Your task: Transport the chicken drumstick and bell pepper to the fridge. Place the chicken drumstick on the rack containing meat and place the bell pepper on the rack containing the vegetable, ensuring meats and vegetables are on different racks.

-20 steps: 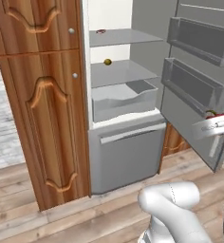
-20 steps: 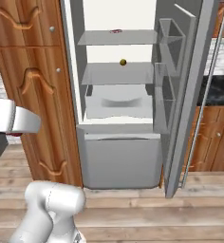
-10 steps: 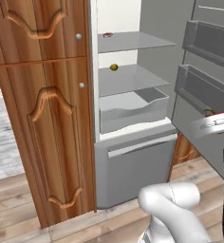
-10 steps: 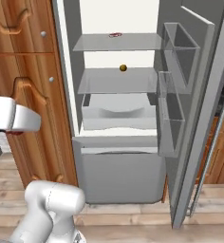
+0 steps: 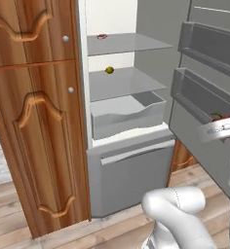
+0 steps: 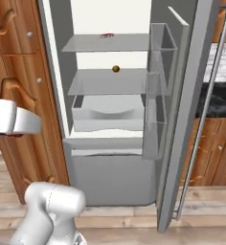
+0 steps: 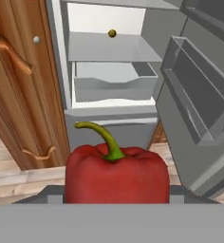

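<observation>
Now, in the left base view, the fridge (image 5: 131, 160) is standing open in the middle of the frame, beside a wooden cabinet (image 5: 34, 121) on the left. High up, the meat (image 5: 102, 36) is lying on the top rack (image 5: 126, 44), and the vegetable (image 5: 109, 70) is sitting on the shelf just below. Under that, a clear drawer (image 5: 129, 116) is showing. The door (image 5: 209, 92) with its bins is filling the right side. At the right edge, the pepper (image 5: 223, 118) is peeking out red above the white hand.

Next, in the right base view, the fridge (image 6: 110, 177) is again in the centre, with the meat (image 6: 106, 35) near the top of the frame on the top rack (image 6: 110, 44) and the vegetable (image 6: 116, 69) lower, on the second shelf. The door (image 6: 182, 119) is standing edge-on at right.

Finally, in the hand view, the pepper (image 7: 116, 173) is sitting large at bottom centre, green stem curling up and left, held between the fingers, which are standing partly apart around it. Behind it, the vegetable (image 7: 112, 33) is resting at top centre on its shelf, above the drawer (image 7: 114, 85).
</observation>
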Robot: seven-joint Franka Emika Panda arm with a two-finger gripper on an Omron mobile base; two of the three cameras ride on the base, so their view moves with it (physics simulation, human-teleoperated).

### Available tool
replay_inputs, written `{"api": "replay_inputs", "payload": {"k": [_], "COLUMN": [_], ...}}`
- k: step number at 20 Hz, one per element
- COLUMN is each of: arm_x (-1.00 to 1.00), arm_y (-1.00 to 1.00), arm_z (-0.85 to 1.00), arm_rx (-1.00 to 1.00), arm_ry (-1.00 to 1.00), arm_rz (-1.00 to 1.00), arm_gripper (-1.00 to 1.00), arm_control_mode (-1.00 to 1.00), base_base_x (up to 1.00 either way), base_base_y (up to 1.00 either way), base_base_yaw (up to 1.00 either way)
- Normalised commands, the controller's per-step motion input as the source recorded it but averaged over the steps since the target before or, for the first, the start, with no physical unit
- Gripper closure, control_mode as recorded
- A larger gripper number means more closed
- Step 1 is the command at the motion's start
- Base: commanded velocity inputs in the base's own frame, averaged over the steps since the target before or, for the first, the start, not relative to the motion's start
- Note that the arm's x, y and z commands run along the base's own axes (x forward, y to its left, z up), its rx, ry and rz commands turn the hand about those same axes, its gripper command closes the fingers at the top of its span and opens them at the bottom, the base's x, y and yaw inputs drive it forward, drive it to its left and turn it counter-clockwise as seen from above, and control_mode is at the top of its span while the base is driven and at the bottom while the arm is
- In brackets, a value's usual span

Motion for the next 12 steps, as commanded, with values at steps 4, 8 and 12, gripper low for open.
{"api": "replay_inputs", "payload": {"k": [4,8,12], "arm_x": [0.0,0.0,0.0], "arm_y": [0.0,0.0,0.0], "arm_z": [0.0,0.0,0.0], "arm_rx": [0.0,0.0,0.0], "arm_ry": [0.0,0.0,0.0], "arm_rz": [0.0,0.0,0.0], "arm_gripper": [1.0,1.0,1.0], "arm_control_mode": [1.0,1.0,1.0], "base_base_x": [0.88,1.0,1.0], "base_base_y": [0.19,0.16,-0.31], "base_base_yaw": [0.0,-0.01,0.0]}}
